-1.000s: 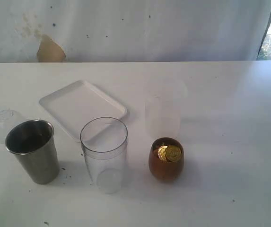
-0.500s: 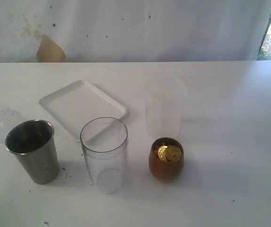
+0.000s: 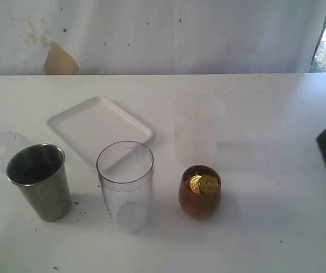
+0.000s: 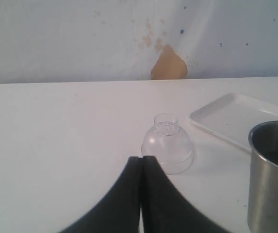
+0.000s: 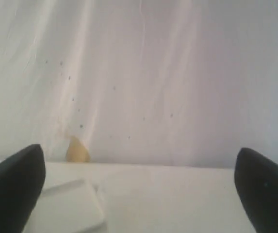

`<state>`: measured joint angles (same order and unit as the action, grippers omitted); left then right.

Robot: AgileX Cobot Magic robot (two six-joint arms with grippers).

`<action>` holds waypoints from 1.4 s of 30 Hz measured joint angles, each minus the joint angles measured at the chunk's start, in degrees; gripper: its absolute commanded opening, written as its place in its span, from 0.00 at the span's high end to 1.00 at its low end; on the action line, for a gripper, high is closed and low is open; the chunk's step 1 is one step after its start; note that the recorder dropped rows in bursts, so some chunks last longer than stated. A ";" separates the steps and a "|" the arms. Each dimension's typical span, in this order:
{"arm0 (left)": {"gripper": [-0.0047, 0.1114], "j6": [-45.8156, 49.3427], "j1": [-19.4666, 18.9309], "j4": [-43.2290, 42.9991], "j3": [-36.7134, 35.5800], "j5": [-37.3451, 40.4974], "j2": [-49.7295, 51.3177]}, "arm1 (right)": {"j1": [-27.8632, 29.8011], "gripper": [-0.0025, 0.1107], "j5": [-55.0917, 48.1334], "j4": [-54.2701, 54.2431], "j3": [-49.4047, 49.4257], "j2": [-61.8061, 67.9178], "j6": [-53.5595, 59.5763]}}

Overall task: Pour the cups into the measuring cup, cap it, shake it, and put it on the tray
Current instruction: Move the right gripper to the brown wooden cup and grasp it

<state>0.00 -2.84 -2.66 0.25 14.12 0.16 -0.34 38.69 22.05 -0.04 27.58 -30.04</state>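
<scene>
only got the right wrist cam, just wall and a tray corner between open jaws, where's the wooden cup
Observer: The wooden cup stands near the table's front edge, right of the measuring cup, with gold coins showing at its mouth.
Operator: lid on the measuring cup yet
Observer: No, its mouth is open; the domed lid sits on the table left of the tray.
Operator: and the left gripper
Observer: The left gripper is shut on nothing, pointing toward the lid.
</scene>
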 measured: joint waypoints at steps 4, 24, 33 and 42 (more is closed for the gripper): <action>0.96 0.00 0.00 0.00 0.00 0.00 0.00 | 0.00 0.11 10.46 5.67 0.00 15.02 0.98; 0.96 0.00 0.00 0.00 0.00 0.00 0.00 | 0.00 0.11 30.29 18.95 -9.00 72.13 24.79; 0.96 0.00 0.00 0.00 0.00 0.00 0.00 | -3.62 0.11 30.39 18.96 -16.25 82.89 28.58; 0.96 0.00 0.00 0.00 0.00 0.00 0.00 | -6.51 0.11 30.39 18.75 -24.95 88.72 28.51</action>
<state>0.00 -2.84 -2.66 0.25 14.12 0.16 -6.85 69.08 40.80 -24.99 116.30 -1.53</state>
